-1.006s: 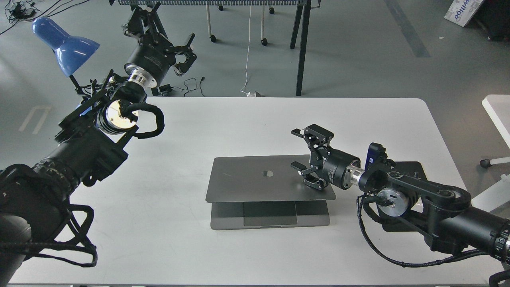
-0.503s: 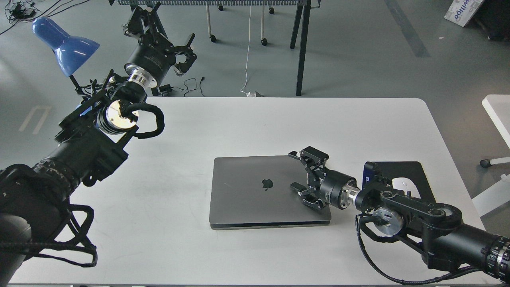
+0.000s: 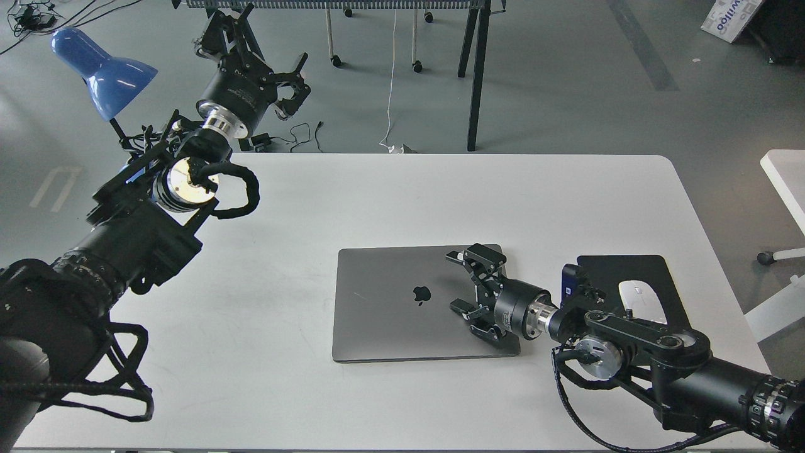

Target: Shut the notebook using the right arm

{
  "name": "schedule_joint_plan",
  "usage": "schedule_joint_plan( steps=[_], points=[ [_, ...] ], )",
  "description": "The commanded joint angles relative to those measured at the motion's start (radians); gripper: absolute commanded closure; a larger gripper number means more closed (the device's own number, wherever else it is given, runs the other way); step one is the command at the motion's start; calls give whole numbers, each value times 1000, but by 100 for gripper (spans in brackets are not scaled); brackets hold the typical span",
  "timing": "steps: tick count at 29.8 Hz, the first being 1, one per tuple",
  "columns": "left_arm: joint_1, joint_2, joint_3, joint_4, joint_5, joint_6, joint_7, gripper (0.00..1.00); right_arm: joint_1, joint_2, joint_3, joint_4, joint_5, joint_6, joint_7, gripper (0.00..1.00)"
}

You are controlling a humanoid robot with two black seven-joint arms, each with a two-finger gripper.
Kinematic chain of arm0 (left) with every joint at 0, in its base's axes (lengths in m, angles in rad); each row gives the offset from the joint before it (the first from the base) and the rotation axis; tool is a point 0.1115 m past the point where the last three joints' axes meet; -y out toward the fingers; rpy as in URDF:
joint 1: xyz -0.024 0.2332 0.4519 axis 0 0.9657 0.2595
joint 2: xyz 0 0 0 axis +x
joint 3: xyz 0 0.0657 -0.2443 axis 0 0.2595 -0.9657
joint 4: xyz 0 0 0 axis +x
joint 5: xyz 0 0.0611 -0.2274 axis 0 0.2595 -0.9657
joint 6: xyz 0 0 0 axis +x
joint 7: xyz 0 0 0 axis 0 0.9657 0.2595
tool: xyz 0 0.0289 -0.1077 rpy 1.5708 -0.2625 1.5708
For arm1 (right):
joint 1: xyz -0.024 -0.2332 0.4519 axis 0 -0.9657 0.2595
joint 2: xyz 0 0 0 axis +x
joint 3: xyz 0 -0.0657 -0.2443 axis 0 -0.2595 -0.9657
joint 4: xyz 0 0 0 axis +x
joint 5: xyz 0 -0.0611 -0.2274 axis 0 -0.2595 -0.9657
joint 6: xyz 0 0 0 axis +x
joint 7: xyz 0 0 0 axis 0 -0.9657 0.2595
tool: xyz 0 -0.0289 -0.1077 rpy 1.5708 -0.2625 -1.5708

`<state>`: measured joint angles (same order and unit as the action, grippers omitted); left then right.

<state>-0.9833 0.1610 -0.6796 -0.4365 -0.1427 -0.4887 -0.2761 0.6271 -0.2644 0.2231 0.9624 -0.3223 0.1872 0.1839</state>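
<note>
The notebook is a slim grey laptop lying flat on the white table, lid down, dark apple logo facing up. My right arm comes in from the lower right. My right gripper is open and empty, fingers spread, resting on or just above the right part of the lid. My left gripper is raised beyond the table's far left edge, its fingers spread apart and empty.
A black mouse pad with a white mouse lies right of the notebook, partly behind my right arm. A blue desk lamp stands at the far left. Table legs and cables stand on the floor behind.
The notebook's lid has gone from half open to fully down. My right gripper has moved down and slightly left with it. The left arm has not moved.
</note>
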Motion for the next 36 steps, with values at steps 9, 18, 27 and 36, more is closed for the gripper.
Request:
schedule_joint_plan(
  steps=[9, 18, 27, 36],
  points=[
    [0, 3, 0, -1, 0, 0, 0, 0, 74, -108, 120, 96, 5, 5, 6, 0],
    [0, 3, 0, 1, 0, 0, 0, 0, 88, -133, 570, 50, 9, 15, 2, 0],
    [0, -2, 0, -1, 0, 0, 0, 0, 85, -121, 831, -59, 101, 15, -26, 0],
    [0, -2, 0, -1, 0, 0, 0, 0, 106, -84, 838, -174, 278, 40, -54, 0]
  ],
)
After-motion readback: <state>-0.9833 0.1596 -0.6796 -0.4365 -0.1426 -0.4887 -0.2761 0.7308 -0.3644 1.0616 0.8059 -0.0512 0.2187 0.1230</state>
